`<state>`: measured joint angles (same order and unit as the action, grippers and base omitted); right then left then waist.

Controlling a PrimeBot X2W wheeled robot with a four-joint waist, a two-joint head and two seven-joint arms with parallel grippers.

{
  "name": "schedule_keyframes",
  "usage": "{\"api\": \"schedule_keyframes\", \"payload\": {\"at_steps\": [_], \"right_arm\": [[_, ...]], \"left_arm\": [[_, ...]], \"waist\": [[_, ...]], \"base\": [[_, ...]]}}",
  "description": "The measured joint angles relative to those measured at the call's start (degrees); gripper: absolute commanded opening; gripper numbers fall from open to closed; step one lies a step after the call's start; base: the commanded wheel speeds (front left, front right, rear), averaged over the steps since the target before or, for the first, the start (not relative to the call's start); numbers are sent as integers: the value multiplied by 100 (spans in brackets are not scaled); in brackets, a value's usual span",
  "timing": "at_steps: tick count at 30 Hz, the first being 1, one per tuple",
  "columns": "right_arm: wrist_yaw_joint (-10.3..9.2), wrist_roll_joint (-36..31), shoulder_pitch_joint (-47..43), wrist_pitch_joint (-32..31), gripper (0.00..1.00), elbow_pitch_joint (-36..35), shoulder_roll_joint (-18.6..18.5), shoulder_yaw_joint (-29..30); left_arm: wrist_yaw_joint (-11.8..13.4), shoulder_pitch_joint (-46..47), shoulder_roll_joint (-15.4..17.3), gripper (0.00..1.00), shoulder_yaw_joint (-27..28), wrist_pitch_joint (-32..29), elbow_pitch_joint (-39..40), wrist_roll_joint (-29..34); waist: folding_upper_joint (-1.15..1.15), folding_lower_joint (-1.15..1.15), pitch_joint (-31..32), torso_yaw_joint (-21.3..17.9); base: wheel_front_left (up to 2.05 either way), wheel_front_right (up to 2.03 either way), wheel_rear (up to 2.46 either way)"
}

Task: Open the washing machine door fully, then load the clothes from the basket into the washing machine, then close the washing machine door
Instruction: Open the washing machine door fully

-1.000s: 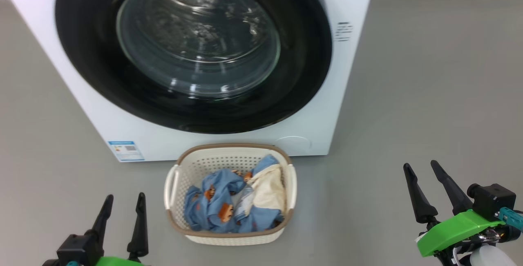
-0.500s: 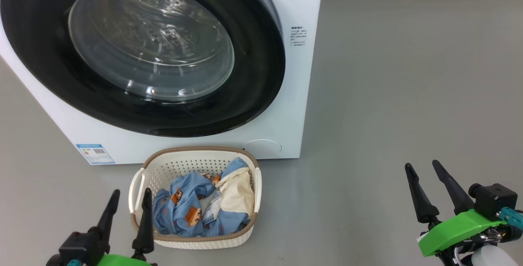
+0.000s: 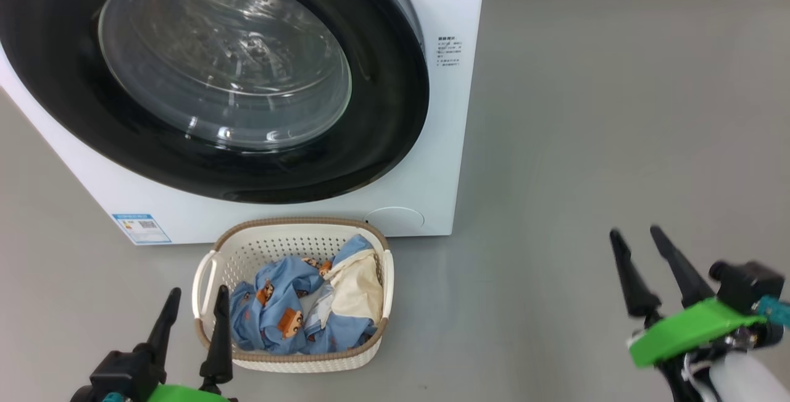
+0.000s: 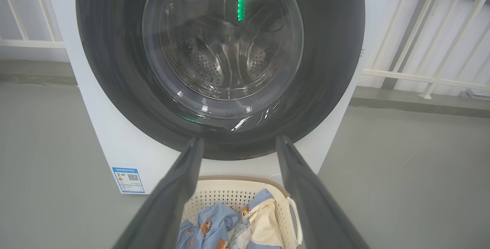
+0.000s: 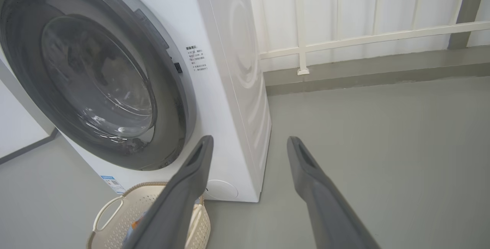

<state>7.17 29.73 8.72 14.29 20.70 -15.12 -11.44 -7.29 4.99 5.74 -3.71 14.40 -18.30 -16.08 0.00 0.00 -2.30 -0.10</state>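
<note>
Head view, and the grey floor (image 3: 586, 112) takes up most of it, wide and bare out to the robot's right. On it stands the washing machine (image 3: 441, 142), big and white, filling the upper left. The washing machine door (image 3: 389, 93) sits shut against its front, glossy black rim around the bulging glass, with the steel drum showing through. From the right wrist view, a white railing (image 5: 363, 38) runs along the wall behind the machine's right side. Down to the basket (image 3: 271, 251) now: it's on the floor just in front of the machine, below the door. The clothes (image 3: 284, 309) are heaped inside it, blue printed pieces with a cream one on the right. The left end effector (image 3: 199, 291) hangs low beside the basket, fingers spread wide and gripping nothing. Its inner finger crosses the basket's left handle in this view, and contact can't be judged. The right end effector (image 3: 634, 232) is well apart over open floor, blurred, fingers spread and empty. Smallest of all, a blue label sticker (image 3: 141, 227) sits at the machine's lower front corner.
</note>
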Motion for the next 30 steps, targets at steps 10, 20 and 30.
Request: {"api": "schedule_keyframes", "payload": {"at_steps": [10,20,30], "right_arm": [[0,1863,1206,2,0,-51,154,231],[0,4361,2546,26,0,-322,-521,-201],[0,5781,3683,-1266,0,-343,-1369,-840]], "left_arm": [[0,71,-148,100,-65,0,2,0],[0,616,-299,100,-278,0,62,-5],[0,1043,-339,100,-608,23,177,-296]], "waist": [[0,0,-268,42],[0,0,-780,334],[0,1,-1422,839]], "base": [[0,0,0],[0,0,0],[0,0,0]]}}
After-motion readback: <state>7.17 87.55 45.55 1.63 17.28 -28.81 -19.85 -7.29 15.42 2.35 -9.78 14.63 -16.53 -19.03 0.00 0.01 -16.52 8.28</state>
